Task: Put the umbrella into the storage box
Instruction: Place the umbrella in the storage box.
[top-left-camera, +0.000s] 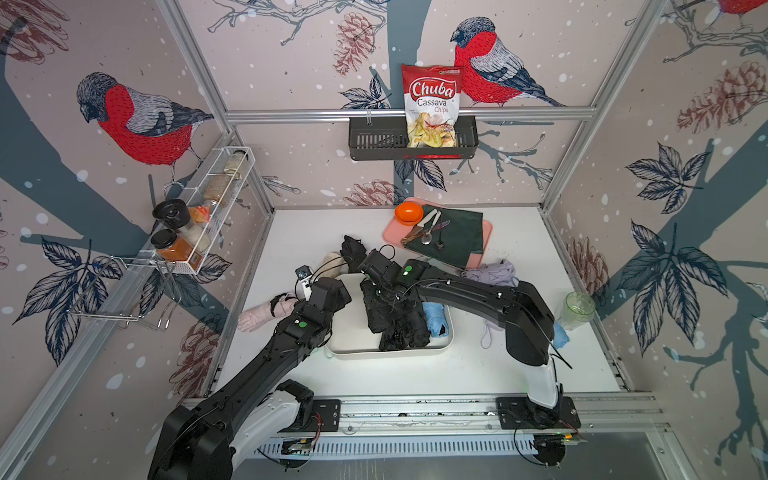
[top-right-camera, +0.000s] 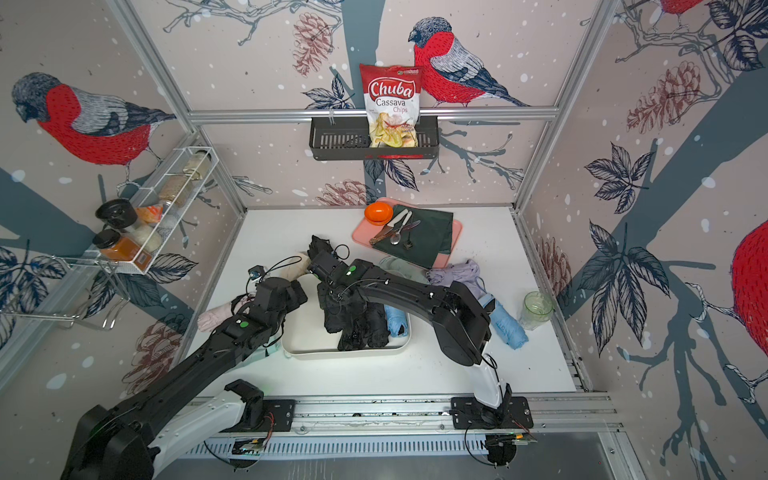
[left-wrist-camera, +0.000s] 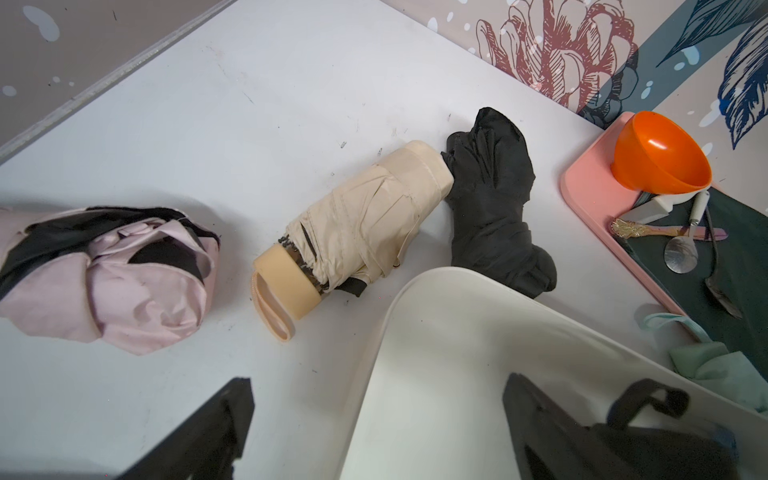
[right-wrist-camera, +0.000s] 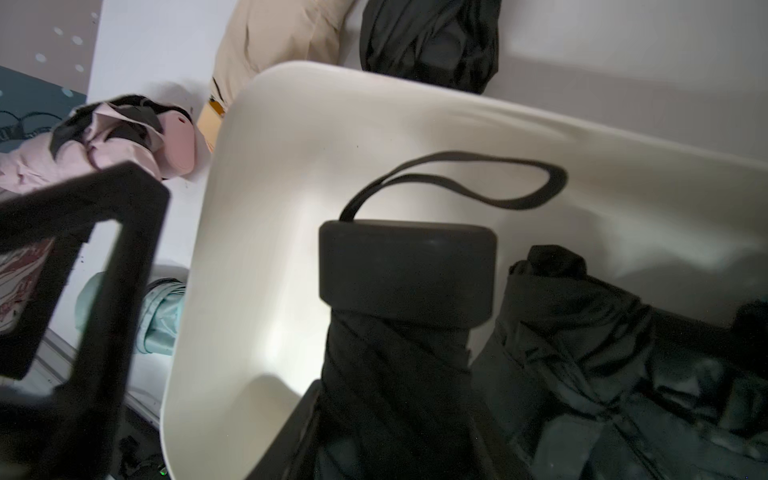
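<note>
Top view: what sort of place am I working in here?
Likely a robot test cell dressed as a home corner: an aluminium frame holding bird wallpaper panels, a mounting rail along the front, plus a spice rack and a chips bag in a wall basket.

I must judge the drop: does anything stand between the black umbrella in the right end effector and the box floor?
Yes, other umbrellas do. The right end effector holds the black umbrella over a pile of other black umbrellas in the box.
</note>
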